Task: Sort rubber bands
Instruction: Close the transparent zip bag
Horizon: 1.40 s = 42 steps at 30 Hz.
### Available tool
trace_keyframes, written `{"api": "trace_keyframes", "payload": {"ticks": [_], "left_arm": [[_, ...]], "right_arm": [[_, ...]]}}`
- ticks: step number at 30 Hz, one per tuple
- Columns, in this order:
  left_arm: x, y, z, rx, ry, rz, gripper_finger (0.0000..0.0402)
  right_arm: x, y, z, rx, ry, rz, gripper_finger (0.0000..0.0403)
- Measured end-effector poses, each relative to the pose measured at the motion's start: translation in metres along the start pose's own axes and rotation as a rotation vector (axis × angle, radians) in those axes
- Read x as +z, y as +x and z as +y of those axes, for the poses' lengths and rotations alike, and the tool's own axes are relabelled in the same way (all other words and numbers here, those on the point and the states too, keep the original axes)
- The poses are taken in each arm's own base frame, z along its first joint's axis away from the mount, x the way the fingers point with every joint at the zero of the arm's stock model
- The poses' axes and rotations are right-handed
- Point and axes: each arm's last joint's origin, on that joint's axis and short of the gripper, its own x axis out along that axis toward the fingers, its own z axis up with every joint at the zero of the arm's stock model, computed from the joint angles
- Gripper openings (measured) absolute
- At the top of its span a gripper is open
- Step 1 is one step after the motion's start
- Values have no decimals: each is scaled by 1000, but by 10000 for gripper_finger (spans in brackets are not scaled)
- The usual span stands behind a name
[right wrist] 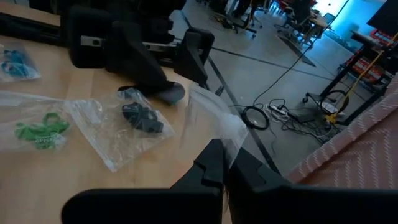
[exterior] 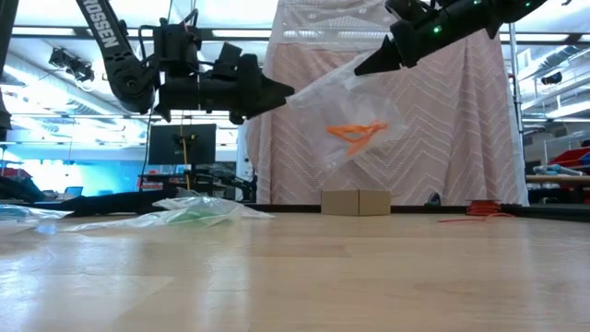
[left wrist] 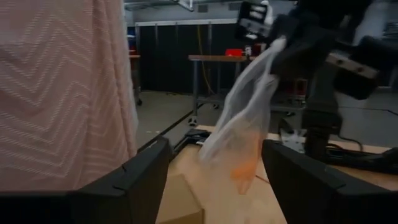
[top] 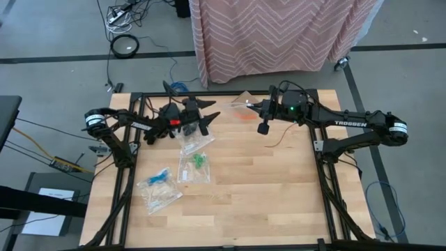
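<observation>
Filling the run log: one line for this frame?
left end effector: open, by bag | right end effector: shut on clear bag, lifted | orange rubber bands: inside | other bags: on table

Right hand [top: 252,106] pinches a clear bag [top: 242,109] beside the open left hand [top: 209,110]

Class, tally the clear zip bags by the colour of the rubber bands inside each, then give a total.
Orange bag: 1
Black bag: 1
Green bag: 1
Blue bag: 1
Total: 4
</observation>
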Motion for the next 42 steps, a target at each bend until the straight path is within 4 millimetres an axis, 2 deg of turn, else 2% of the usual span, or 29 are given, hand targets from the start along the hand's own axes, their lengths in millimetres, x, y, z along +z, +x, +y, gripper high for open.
{"api": "trace_keyframes", "payload": {"ticks": [6, 10, 12, 17, 23, 28, 37, 42], "left_arm": [[6, -1, 9, 45, -5, -62, 269], [23, 8, 10, -197, -94, -130, 269], [30, 16, 4, -282, -78, -128, 269], [52, 42, -8, -357, 42, -123, 269], [72, 72, -15, -449, 141, 73, 269], [76, 81, -12, -374, 230, 265, 269], [75, 83, -7, -340, 205, 289, 267], [76, 83, -9, -354, 204, 280, 244]], "right_arm": [[0, 0, 0, 1, 2, 3, 0], [1, 0, 0, -2, 5, -8, 0], [2, 0, -1, -9, 7, -25, 0], [2, 4, 0, -9, 14, -28, 0], [-8, 20, 8, 18, 8, 25, 0], [-11, 30, 15, 36, -8, 35, 0], [-11, 33, 17, 32, -38, 17, 0], [-11, 33, 17, 36, -44, 18, 0]]}}
